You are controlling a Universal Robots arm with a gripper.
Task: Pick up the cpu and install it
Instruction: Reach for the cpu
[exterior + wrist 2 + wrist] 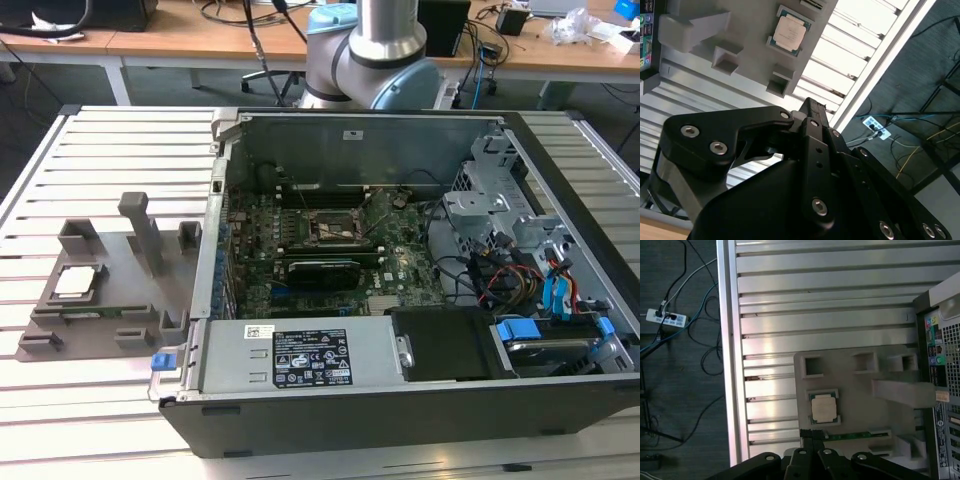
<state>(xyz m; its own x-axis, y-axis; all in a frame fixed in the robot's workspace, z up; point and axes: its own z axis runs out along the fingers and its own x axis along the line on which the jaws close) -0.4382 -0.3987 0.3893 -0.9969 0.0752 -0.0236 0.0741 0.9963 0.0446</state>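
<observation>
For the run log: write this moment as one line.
cpu: lying in grey tray | gripper: shut, empty, apart from cpu | install: not done

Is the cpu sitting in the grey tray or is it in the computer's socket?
In the tray. The cpu lies flat in a recess of the grey tray, outside the computer case.
</observation>
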